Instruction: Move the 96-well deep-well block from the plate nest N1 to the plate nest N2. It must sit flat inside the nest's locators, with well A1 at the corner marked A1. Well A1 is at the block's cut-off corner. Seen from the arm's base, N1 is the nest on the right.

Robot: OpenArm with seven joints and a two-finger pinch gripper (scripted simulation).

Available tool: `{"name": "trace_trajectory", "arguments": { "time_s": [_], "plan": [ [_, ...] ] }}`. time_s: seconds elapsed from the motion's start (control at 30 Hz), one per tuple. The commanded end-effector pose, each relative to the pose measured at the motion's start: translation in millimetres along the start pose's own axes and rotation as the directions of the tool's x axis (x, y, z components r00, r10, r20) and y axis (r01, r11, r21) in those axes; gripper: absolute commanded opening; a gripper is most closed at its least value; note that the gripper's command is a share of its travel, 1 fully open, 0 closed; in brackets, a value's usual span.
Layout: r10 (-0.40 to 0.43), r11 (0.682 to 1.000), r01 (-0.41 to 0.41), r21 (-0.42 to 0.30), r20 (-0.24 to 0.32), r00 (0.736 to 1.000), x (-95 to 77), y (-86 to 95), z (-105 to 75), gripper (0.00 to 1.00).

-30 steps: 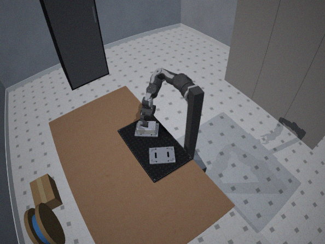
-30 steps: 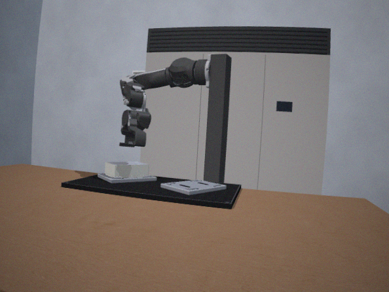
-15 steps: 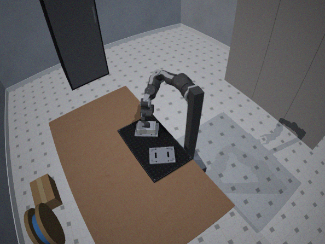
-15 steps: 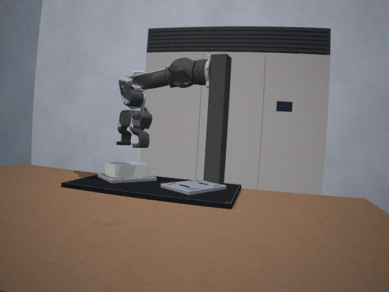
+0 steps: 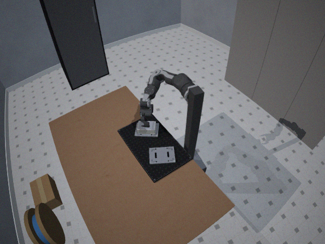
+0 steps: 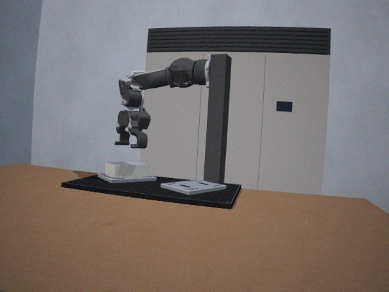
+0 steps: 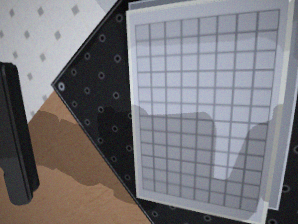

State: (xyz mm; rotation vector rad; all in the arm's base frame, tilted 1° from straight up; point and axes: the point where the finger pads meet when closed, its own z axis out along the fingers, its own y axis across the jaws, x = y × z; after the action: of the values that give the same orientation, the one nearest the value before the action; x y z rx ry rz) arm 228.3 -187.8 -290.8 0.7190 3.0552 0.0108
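The white 96-well deep-well block [image 5: 152,128] [image 6: 126,169] [image 7: 205,100] sits in the grey plate nest N1 [image 5: 147,134] [image 6: 112,179] at the far end of the black perforated baseplate [image 5: 137,156] [image 6: 144,191] [image 7: 100,70]. My gripper [image 5: 145,123] [image 6: 131,144] is open and empty. It hangs a short way above the block and points down at it. In the wrist view the block's well grid fills the right part of the frame and one dark finger [image 7: 17,145] shows at the left edge. The plate nest N2 [image 5: 170,153] [image 6: 193,186] lies empty nearer the arm's post.
The arm's dark post [image 5: 193,120] [image 6: 216,118] stands at the baseplate's edge beside N2. The baseplate lies on a brown table [image 5: 96,169] [image 6: 164,245]. A cardboard box [image 5: 45,191] and a cable reel [image 5: 44,227] stand on the floor.
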Motion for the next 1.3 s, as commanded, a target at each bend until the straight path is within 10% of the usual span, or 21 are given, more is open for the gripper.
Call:
{"name": "trace_trajectory", "arguments": {
  "time_s": [0.0,1.2,1.27],
  "plan": [
    [-0.001,1.0,0.002,-0.007,0.005,1.0,-1.6,1.4,-1.9,0.77],
    [0.001,1.0,-0.001,-0.002,0.004,1.0,-4.1,-0.2,-1.8,0.77],
    [0.0,1.0,0.0,-0.004,0.004,1.0,-5.1,0.1,20.2,0.77]
  ]
}}
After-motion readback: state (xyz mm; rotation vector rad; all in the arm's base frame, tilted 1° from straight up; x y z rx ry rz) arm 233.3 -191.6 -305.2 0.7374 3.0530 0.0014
